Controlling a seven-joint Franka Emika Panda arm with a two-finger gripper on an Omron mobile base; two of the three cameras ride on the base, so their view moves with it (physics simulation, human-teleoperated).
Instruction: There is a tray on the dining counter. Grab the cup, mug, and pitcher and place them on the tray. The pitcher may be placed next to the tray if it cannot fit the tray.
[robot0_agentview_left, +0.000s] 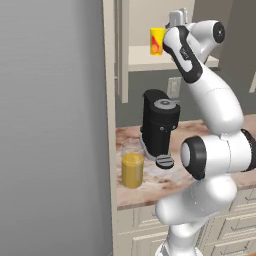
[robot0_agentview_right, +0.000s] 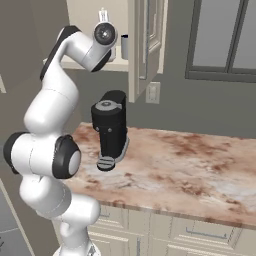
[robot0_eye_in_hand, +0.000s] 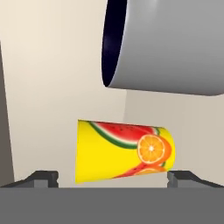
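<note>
My gripper (robot0_eye_in_hand: 113, 177) stood wide, its two small dark fingertips (robot0_eye_in_hand: 41, 177) spread to either side of the small yellow tumbler printed with watermelon and orange slices (robot0_eye_in_hand: 124, 152), holding nothing; whether the tips touched that cup I could not tell. In the hand view the cup appeared sideways because my wrist was rolled, and just to one side of it was the grey mug with a dark inside (robot0_eye_in_hand: 168, 43), its mouth turned the same way as the cup's. From the left base view the cup (robot0_agentview_left: 157, 41) stood upright on the cream shelf of the open wall cabinet (robot0_agentview_left: 150, 57), with my hand raised right beside it. From the right base view the mug (robot0_agentview_right: 124, 47) showed as a small grey cylinder on that same shelf, partly behind the cabinet door (robot0_agentview_right: 146, 45). Well below the cup, on the marbled beige and reddish-brown stone counter over white cabinets (robot0_agentview_right: 190, 165), stood a black cylindrical coffee machine (robot0_agentview_left: 159, 125), and just beside it, toward the counter's left end, the clear glass pitcher holding yellow-orange liquid (robot0_agentview_left: 132, 165).
</note>
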